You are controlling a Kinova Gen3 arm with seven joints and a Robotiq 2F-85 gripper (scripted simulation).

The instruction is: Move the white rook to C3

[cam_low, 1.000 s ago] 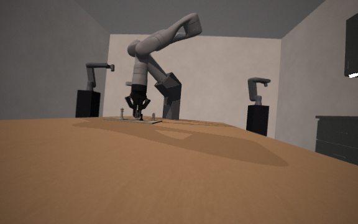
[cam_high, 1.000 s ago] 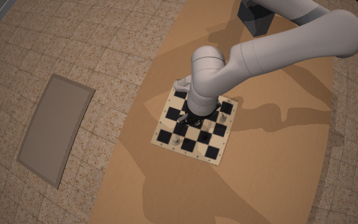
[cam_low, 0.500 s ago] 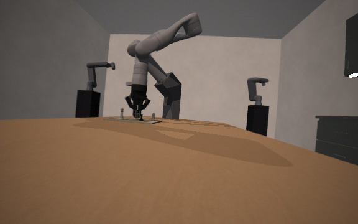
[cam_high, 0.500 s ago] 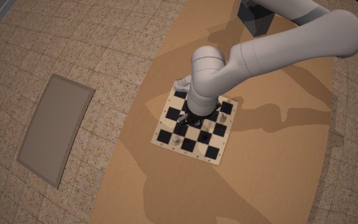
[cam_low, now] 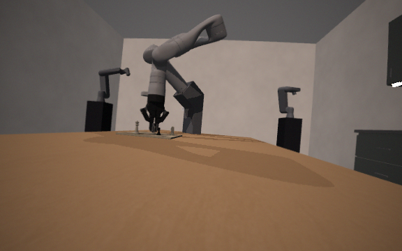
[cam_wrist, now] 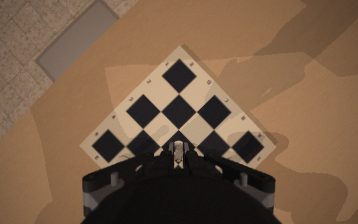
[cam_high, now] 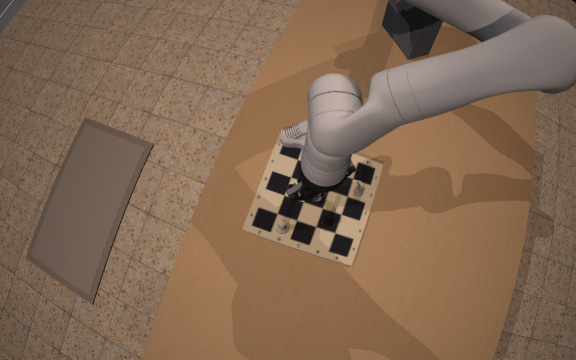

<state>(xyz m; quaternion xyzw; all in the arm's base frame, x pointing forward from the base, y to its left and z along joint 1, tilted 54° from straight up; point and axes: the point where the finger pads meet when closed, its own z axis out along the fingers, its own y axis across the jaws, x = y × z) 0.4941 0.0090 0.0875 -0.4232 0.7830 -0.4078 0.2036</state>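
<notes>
The chessboard (cam_high: 311, 202) lies on the wooden table and also shows in the wrist view (cam_wrist: 180, 112). My gripper (cam_high: 314, 194) points straight down over the middle of the board, shut on a small pale piece, the white rook (cam_wrist: 178, 150), seen between the fingertips in the wrist view. The arm hides the rook in the top view. In the exterior view the gripper (cam_low: 155, 127) hangs low over the board. I cannot tell whether the rook's base touches the board.
A white piece (cam_high: 282, 226) stands near the board's front left edge and another white piece (cam_high: 358, 189) near the right edge. A black piece (cam_high: 329, 218) stands just in front of the gripper. A grey mat (cam_high: 88, 210) lies on the floor to the left.
</notes>
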